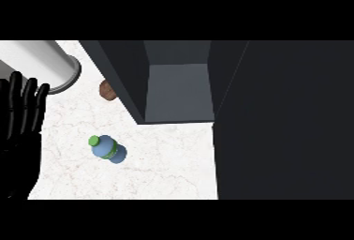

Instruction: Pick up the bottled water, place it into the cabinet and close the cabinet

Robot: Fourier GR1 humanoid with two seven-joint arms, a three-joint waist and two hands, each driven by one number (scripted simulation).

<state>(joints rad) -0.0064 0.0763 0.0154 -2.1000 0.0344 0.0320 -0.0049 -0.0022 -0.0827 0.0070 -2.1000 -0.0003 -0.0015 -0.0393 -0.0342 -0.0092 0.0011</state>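
Left hand [21, 122] at the view's left edge, black, fingers straight and pointing up, spread open, holding nothing, resting over the edge of the table [159, 173]. Right hand not in view.

White marbled table top with faint reddish veins, filling the middle of the view. Dark cabinet [276, 117] along the right side and upper middle, open, with a grey inner shelf [178, 91] showing between dark walls and a tall dark panel running down the right. Pale grey cylinder [41, 61] lying across the upper left corner, its round end facing toward the cabinet. Small brown object [106, 90] just beside the cabinet's left wall, partly hidden, too little showing to name.

Bottled water [105, 148] standing on the table below and left of the cabinet opening, blue body with a green cap, seen from above and leaning slightly in the view, well apart from the left hand and touched by nothing.
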